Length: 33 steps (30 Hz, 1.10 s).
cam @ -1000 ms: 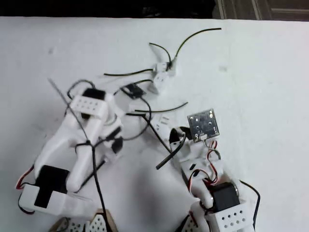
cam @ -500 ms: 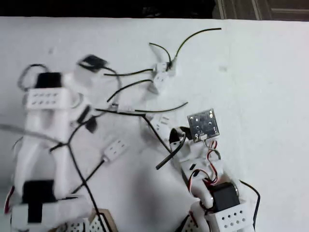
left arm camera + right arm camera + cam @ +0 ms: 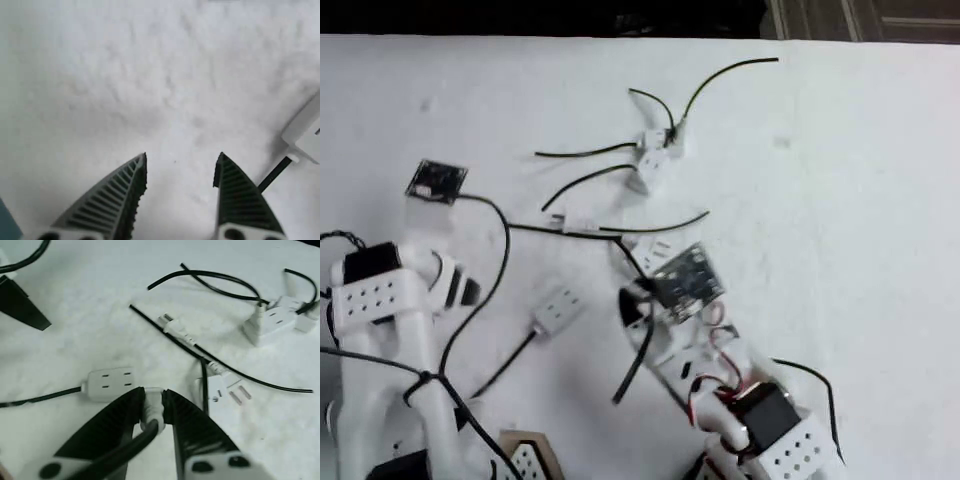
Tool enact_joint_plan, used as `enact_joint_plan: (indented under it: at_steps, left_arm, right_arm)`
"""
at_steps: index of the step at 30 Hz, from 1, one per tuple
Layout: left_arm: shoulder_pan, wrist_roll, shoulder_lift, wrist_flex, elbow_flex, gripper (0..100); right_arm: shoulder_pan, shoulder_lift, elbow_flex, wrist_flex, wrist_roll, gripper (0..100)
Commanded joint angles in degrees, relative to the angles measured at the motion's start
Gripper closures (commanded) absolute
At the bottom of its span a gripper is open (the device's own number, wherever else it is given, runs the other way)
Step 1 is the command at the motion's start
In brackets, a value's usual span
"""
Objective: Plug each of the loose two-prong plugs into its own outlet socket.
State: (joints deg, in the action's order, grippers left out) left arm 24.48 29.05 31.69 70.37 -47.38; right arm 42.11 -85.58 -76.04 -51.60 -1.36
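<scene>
My right gripper (image 3: 153, 394) is shut on a white two-prong plug (image 3: 151, 410) whose black cable hangs back between the fingers. It hovers just beside a white outlet socket (image 3: 109, 384) lying on the table, the plug's tip close to the socket's end. In the high view that socket (image 3: 557, 308) sits left of the right gripper (image 3: 636, 303). A loose plug (image 3: 227, 388) with bare prongs lies next to it, and another loose plug (image 3: 173, 326) farther off. My left gripper (image 3: 180, 165) is open over bare table, with the socket's edge (image 3: 306, 132) off to one side.
At the back, a white outlet block (image 3: 655, 160) has several black cables running from it. Black cables (image 3: 620, 232) cross the middle of the white table (image 3: 840, 200). The left arm (image 3: 385, 295) stands at the near left, its camera board (image 3: 436, 181) beyond it.
The left arm has swung away from the middle to the near left, uncovering the socket. The right arm has turned left with the plug, closer to that socket.
</scene>
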Motion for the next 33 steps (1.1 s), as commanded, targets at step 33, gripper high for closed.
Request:
enact_joint_plan:
  at_steps: [33]
  left_arm:
    - [4.8,-4.6,2.7,-14.0,-14.1,78]
  right_arm:
    - [7.0,70.0,33.7,18.9,-2.7,98.1]
